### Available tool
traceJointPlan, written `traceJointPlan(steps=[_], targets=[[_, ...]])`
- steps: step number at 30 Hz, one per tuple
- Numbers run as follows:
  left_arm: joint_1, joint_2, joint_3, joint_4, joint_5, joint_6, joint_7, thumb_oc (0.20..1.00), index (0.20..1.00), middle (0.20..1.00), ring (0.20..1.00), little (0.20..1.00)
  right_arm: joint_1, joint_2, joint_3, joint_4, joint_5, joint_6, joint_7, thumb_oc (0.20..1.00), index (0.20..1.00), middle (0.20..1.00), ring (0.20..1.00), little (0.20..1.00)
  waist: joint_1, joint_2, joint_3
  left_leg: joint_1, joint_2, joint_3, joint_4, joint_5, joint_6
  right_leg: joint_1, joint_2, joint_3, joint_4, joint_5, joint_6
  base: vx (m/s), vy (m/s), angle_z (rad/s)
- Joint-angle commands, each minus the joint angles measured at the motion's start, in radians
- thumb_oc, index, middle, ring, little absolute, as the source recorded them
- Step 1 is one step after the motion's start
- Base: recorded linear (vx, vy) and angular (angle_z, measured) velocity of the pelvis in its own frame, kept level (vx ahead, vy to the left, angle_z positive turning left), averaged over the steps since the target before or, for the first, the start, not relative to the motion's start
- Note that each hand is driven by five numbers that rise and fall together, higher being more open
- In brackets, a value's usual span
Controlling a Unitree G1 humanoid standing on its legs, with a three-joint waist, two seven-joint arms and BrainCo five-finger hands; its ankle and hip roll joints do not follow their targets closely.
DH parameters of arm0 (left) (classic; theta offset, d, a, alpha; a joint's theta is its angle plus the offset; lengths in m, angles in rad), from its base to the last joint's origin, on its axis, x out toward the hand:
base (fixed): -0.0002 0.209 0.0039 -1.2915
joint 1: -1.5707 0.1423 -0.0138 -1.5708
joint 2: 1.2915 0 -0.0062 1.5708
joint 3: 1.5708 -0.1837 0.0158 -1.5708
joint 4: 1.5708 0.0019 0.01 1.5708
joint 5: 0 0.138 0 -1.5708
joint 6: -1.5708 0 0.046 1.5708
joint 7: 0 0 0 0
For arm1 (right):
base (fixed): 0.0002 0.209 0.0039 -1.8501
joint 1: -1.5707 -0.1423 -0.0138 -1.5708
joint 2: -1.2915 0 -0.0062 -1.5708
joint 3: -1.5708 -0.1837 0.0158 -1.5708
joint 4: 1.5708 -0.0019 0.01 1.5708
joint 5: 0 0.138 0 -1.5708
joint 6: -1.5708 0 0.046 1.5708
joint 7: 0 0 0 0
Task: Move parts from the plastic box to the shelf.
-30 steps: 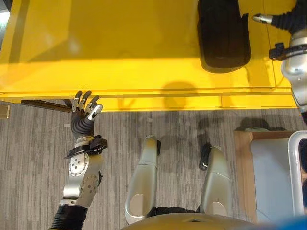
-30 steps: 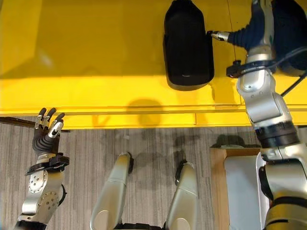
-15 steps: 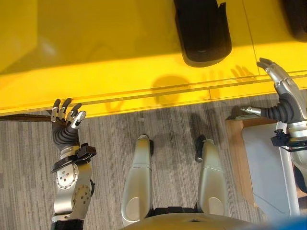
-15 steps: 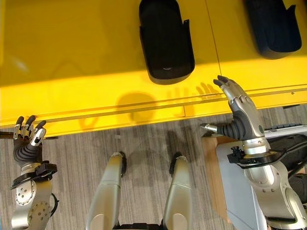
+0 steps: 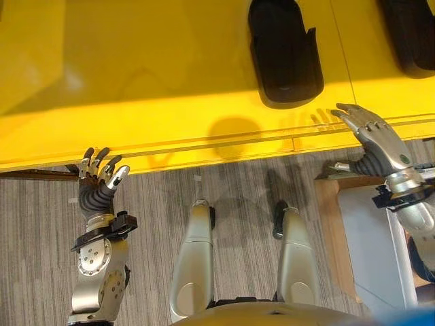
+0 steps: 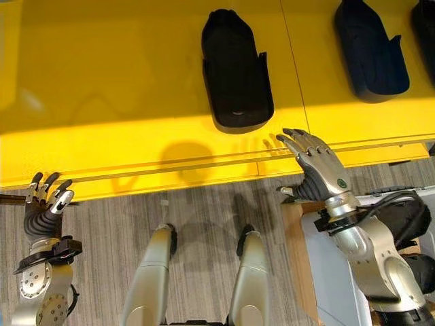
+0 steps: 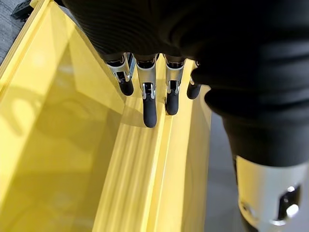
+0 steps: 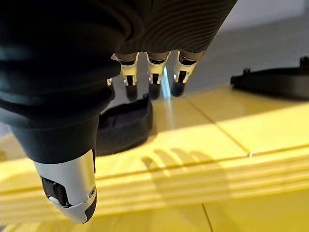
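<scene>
While my right hand (image 6: 319, 170) hovers empty with fingers spread over the front lip of the flat yellow shelf (image 5: 149, 75), a long black moulded plastic part (image 6: 236, 68) lies beyond its fingertips. My left hand (image 5: 100, 178), relaxed and apparently empty, sits at the shelf's edge.

The left hand (image 5: 100, 178) is sitting in the lower left of the left eye view. Its arm is coming straight up from the bottom edge. The fingers (image 7: 149, 104) are pointing up, a little bent and spread apart, and they are holding nothing.

The right hand (image 6: 318, 171) is sitting in the middle right of the right eye view. Its arm is coming in from the lower right corner. The fingers (image 8: 153, 76) are reaching out straight and spread wide, the thumb is sticking out to the side, and the hand is empty.
</scene>
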Motion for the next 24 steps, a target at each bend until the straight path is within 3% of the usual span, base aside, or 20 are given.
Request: traceJointPlan(steps=[1, 7, 9, 11, 24], targets=[[-0.061, 0.027, -0.091, 0.027, 0.036, 0.005, -0.038, 1.000, 1.000, 1.000, 1.000, 1.000, -0.102, 0.005, 0.057, 0.027, -0.046, 0.016, -0.002, 1.000, 1.000, 1.000, 1.000, 1.000, -0.006, 0.023, -0.008, -0.010, -0.001, -0.034, -0.026, -0.032, 0.053, 0.107, 0.019, -0.035, 0.098, -0.176, -0.095, 0.00, 0.000, 0.00], [-0.116, 0.033, -0.090, 0.037, 0.042, 0.001, -0.027, 1.000, 1.000, 1.000, 1.000, 1.000, -0.287, 0.055, 0.217, 0.142, -0.056, 0.051, 0.025, 1.000, 1.000, 1.000, 1.000, 1.000, 0.005, 0.016, 0.000, -0.004, -0.005, -0.033, -0.026, -0.033, 0.053, 0.108, 0.018, -0.034, 0.103, -0.177, -0.099, -0.01, 0.007, 0.03], [-0.128, 0.031, -0.090, 0.038, 0.045, 0.003, -0.025, 1.000, 1.000, 1.000, 1.000, 1.000, -0.318, 0.074, 0.244, 0.170, -0.051, 0.060, 0.030, 1.000, 1.000, 1.000, 1.000, 1.000, 0.007, 0.016, 0.008, -0.015, -0.007, -0.029, -0.033, -0.005, 0.056, 0.097, 0.014, -0.040, 0.101, -0.157, -0.106, -0.09, 0.011, 0.02], [-0.137, 0.028, -0.090, 0.038, 0.048, 0.004, -0.029, 1.000, 1.000, 1.000, 1.000, 1.000, -0.337, 0.094, 0.274, 0.211, -0.049, 0.068, 0.047, 1.000, 1.000, 1.000, 1.000, 1.000, 0.010, 0.015, 0.006, -0.005, -0.008, -0.034, -0.033, -0.026, 0.053, 0.108, 0.017, -0.033, 0.102, -0.176, -0.103, 0.08, -0.023, 0.02], [-0.151, 0.022, -0.073, 0.035, 0.057, 0.005, -0.035, 1.000, 1.000, 1.000, 1.000, 1.000, -0.361, 0.131, 0.303, 0.274, -0.065, 0.084, 0.072, 1.000, 1.000, 1.000, 1.000, 1.000, 0.009, 0.017, 0.016, -0.019, -0.008, -0.027, -0.032, -0.003, 0.057, 0.089, 0.015, -0.034, 0.106, -0.158, -0.109, -0.01, 0.003, 0.00]])
